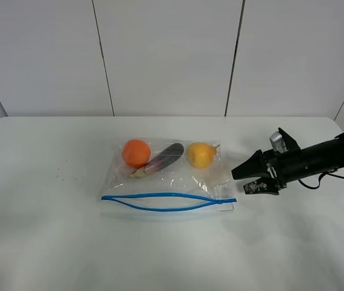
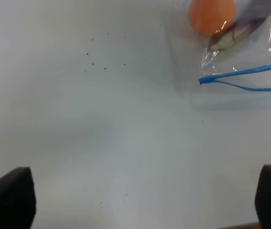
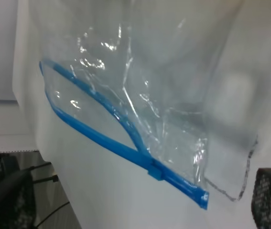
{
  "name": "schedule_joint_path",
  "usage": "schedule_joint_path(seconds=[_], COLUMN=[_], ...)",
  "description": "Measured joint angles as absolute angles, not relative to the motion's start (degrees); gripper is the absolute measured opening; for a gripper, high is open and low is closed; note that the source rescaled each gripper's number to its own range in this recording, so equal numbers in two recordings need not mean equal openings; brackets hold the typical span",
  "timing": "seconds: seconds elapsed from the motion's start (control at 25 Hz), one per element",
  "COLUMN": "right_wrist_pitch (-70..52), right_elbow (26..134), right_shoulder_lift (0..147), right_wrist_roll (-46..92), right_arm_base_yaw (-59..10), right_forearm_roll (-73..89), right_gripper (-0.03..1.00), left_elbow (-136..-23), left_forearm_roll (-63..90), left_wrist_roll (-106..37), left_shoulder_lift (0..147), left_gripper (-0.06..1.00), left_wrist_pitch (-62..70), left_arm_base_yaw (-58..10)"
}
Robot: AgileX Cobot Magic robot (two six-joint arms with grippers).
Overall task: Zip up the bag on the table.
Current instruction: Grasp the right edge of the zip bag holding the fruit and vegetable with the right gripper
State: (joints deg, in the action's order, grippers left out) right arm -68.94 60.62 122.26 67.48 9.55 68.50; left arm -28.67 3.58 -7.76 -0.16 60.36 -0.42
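**Stage shown: approach, before any contact with the bag.** The left claw (image 2: 142, 198) hangs over bare desk (image 1: 38, 230) to the left of the bag (image 1: 168, 176), with its jaws spread wide and nothing between them. Its wrist view shows only the bag's left corner, well apart from it. The right claw (image 1: 239, 180) reaches in low from the right, also spread wide and empty. Its tips are near the right end of the zip strip (image 1: 168, 202) but not touching it.

The zip is not yet closed. The next move probably calls for one claw to pin a corner of the bag. The other would then close on the small blue slider (image 3: 155, 171) near the right end and draw it along the strip, pressing lightly so the thin film does not bunch.

**The bag.** It lies flat near the middle of the desk and is made of clear, crinkled plastic that catches highlights. The blue zip strip runs along its near edge. The two tracks of the strip meet at each end and bow apart in between, leaving the mouth open. Seen through the film along the far side, from left to right, are an orange fruit (image 1: 136, 153), a dark purple vegetable (image 1: 164, 159) lying aslant and a yellow fruit (image 1: 201, 154).
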Motion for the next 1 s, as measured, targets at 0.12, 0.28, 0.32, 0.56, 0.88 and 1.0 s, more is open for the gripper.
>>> schedule_joint_path(seconds=[0.12,0.28,0.32,0.56,0.88,1.0], right_wrist_pitch=[-69.00,-69.00,-69.00,-68.57,-67.23,-67.23], right_elbow=[60.91,60.97,60.97,60.97,61.08,61.08], right_shoulder_lift=[122.40,122.40,122.40,122.40,123.47,125.20], right_wrist_roll=[68.35,68.48,68.53,68.52,68.42,68.26], right_arm_base_yaw=[9.56,8.29,8.00,7.01,6.90,6.90], right_forearm_roll=[69.97,70.75,70.86,70.86,70.76,71.04], right_gripper=[1.00,1.00,1.00,1.00,1.00,1.00], left_elbow=[-28.67,-28.67,-28.67,-28.67,-28.67,-28.67], left_forearm_roll=[3.58,3.58,3.58,3.58,3.58,3.58], left_wrist_roll=[-7.76,-7.76,-7.76,-7.76,-7.76,-7.76], left_shoulder_lift=[-0.16,-0.16,-0.16,-0.16,-0.16,-0.16], left_gripper=[1.00,1.00,1.00,1.00,1.00,1.00], left_wrist_pitch=[60.36,60.36,60.36,60.36,60.36,60.36], left_arm_base_yaw=[-0.42,-0.42,-0.42,-0.42,-0.42,-0.42])
